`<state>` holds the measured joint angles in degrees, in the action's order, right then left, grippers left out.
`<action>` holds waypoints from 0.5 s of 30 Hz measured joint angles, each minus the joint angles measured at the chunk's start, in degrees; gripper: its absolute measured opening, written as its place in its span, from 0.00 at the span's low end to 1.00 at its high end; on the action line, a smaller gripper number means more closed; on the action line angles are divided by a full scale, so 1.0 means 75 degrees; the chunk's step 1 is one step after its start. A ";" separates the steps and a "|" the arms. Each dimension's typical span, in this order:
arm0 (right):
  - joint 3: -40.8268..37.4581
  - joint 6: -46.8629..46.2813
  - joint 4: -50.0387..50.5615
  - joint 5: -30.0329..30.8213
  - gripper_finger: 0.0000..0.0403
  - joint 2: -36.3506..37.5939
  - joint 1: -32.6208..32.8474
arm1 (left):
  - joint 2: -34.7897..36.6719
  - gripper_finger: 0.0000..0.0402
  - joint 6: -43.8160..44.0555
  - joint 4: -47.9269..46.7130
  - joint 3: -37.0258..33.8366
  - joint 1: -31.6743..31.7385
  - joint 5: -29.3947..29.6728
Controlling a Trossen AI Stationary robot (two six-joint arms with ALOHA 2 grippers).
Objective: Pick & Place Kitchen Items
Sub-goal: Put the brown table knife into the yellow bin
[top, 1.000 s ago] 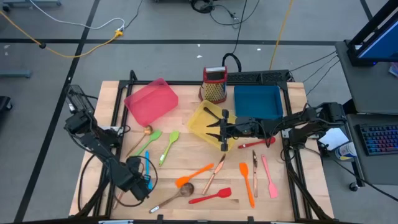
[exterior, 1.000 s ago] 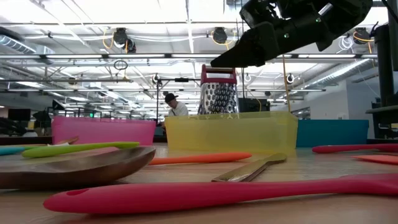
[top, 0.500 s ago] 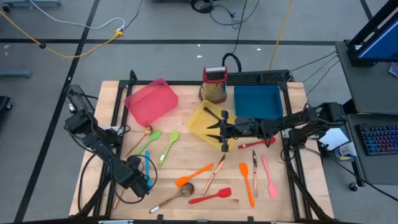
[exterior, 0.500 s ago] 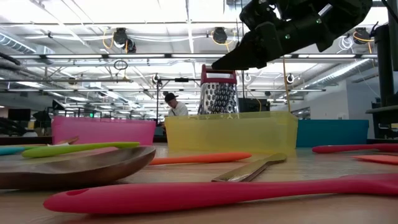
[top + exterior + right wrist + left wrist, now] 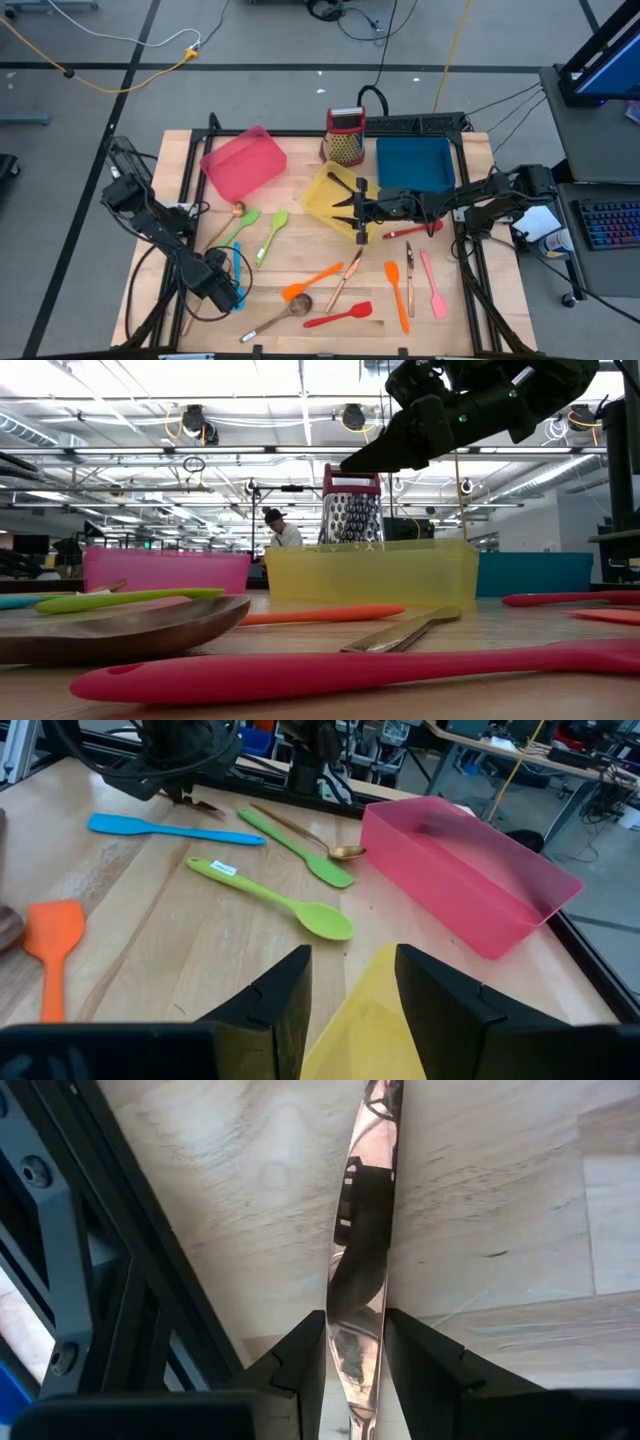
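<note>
A copper-coloured spoon [image 5: 228,225] lies on the table's left half, its bowl [image 5: 346,851] toward the pink tray. My left gripper [image 5: 208,273] is low at the table's near left, part open around a copper knife. My right gripper [image 5: 350,205] is open and empty above the yellow tray [image 5: 325,190]; it also shows in the low view [image 5: 385,450]. Green [image 5: 272,235], blue [image 5: 170,828], orange [image 5: 312,280], red [image 5: 340,316] and pink [image 5: 432,285] utensils lie flat on the table. My left gripper has the copper knife's blade [image 5: 356,1342] between its two part-open fingers [image 5: 305,1355], near the knife's neck. The fingers point down from above and lie across the blade. Whether the knife is off the table, I cannot tell.
A pink tray [image 5: 243,162] stands at the far left and a blue tray [image 5: 413,163] at the far right, with a red-topped grater [image 5: 346,135] between them. A brown wooden spoon [image 5: 285,312] and more copper cutlery [image 5: 410,275] lie near the front edge. A person [image 5: 283,532] is in the room behind.
</note>
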<state>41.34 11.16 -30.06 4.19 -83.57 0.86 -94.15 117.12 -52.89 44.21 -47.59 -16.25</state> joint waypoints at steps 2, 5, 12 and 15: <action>0.0000 0.0000 0.0041 0.0000 0.35 0.0000 0.0000 | 0.0006 0.28 -0.0003 0.0071 -0.0035 0.0000 -0.0003; 0.0000 0.0000 0.0105 0.0000 0.35 0.0000 0.0000 | 0.0006 0.28 -0.0001 0.0057 -0.0044 0.0000 -0.0002; 0.0000 0.0000 0.0223 -0.0003 0.35 0.0000 0.0000 | -0.0006 0.22 0.0000 0.0062 -0.0050 -0.0006 0.0003; 0.0000 0.0000 0.0223 -0.0003 0.35 0.0000 0.0000 | -0.0012 0.12 -0.0069 0.0097 -0.0050 -0.0006 0.0049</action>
<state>41.34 11.16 -28.38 4.16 -83.57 0.86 -94.24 116.60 -52.16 43.83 -47.64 -15.88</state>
